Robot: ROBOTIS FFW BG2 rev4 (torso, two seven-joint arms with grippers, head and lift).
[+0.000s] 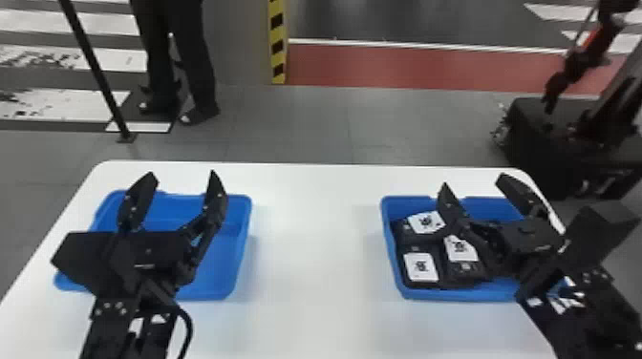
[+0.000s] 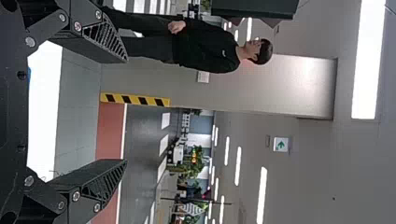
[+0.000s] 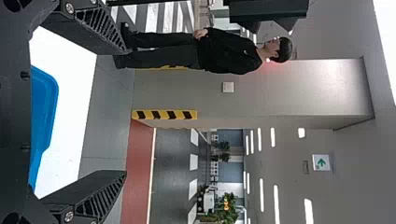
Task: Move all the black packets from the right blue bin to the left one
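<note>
Black packets [image 1: 422,239] | at least 3 white labels [image 1: 420,267] | right blue bin [image 1: 454,294] | left hand [image 1: 182,174] spread | right hand [image 1: 473,181] spread

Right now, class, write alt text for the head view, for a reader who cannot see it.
The robot's open left gripper hangs over the left blue bin, its open right gripper over the right blue bin of white-labelled black packets, on a white table.

Left gripper [image 1: 182,173] hides part of the left bin [image 1: 215,274] behind its jaws; contents there undetermined. Right gripper [image 1: 473,180] masks part of the right bin [image 1: 458,293] and overlaps black packets [image 1: 420,267] beneath its jaws. Label print: blurred, I cannot read it.
</note>
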